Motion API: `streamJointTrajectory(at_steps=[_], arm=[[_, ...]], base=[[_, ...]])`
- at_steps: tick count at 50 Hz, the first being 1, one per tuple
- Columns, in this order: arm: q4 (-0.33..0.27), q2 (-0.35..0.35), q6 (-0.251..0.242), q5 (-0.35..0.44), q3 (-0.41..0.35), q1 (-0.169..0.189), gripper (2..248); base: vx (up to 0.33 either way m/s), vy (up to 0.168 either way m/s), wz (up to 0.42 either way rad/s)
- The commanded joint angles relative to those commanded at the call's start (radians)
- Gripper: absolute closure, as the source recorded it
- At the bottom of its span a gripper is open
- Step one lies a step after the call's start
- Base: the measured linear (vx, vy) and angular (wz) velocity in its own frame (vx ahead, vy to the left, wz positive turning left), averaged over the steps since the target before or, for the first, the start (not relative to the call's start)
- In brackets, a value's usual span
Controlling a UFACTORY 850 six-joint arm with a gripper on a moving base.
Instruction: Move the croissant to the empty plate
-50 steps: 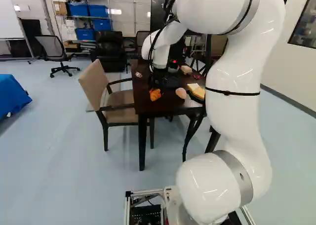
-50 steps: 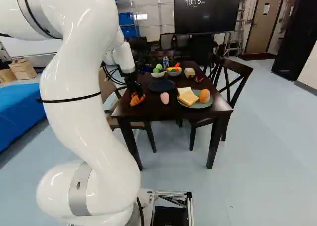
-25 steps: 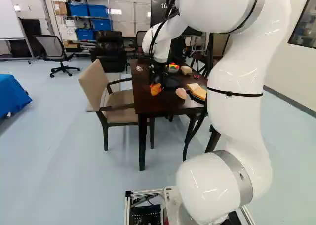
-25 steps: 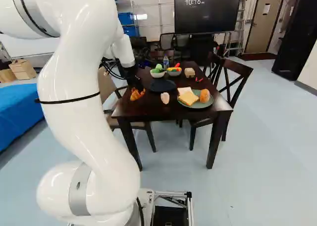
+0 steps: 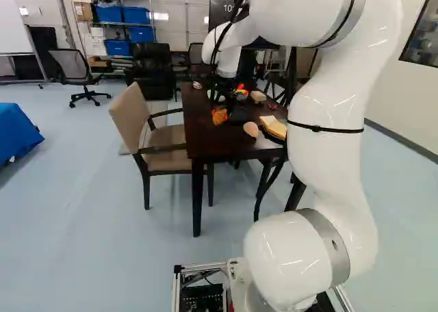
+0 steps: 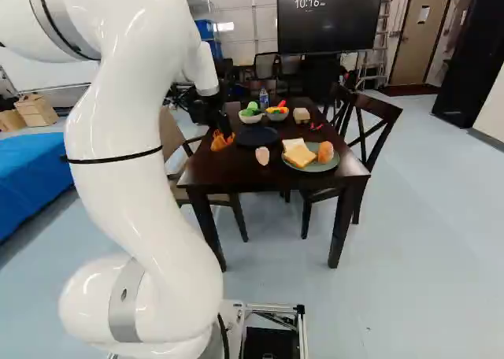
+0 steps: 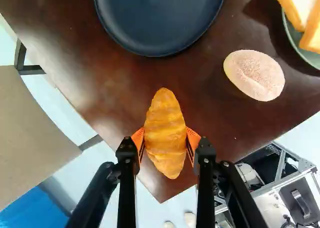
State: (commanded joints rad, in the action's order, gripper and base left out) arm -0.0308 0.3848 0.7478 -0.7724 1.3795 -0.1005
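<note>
- The arm (image 6: 130,146) is arched up and over, its far end pointed down above the table (image 6: 236,166).
- The gripper (image 6: 221,135) is closed only as far as one croissant (image 7: 165,123) allows; the croissant is pinched between both orange pads (image 7: 138,137) (a snug fit).
- The croissant is held over the table's chair side, near the empty plate (image 7: 160,18), not on it.
- Two plates are counted; by the green plate (image 6: 335,165), two bread slices (image 6: 295,153) and one roll (image 6: 325,152) are carried.
- Two bowls (image 6: 250,119) are seen.
</note>
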Motion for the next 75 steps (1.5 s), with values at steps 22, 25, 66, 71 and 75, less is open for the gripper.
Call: streamJointTrajectory(at_steps=[22, 25, 66, 71, 75], arm=[[0.0, 0.078, 0.0, -0.024, 0.12, 0.021, 130], [0.0, 0.091, 0.0, -0.024, 0.137, 0.023, 130], [-0.07, 0.234, 0.0, -0.032, 0.337, 0.104, 130], [-0.087, 0.254, 0.0, -0.032, 0.366, 0.109, 130], [-0.094, 0.271, 0.0, -0.033, 0.39, 0.109, 130]], base=[[0.0, 0.0, 0.0], [0.0, 0.0, 0.0], [0.0, 0.0, 0.0], [0.0, 0.0, 0.0], [0.0, 0.0, 0.0]])
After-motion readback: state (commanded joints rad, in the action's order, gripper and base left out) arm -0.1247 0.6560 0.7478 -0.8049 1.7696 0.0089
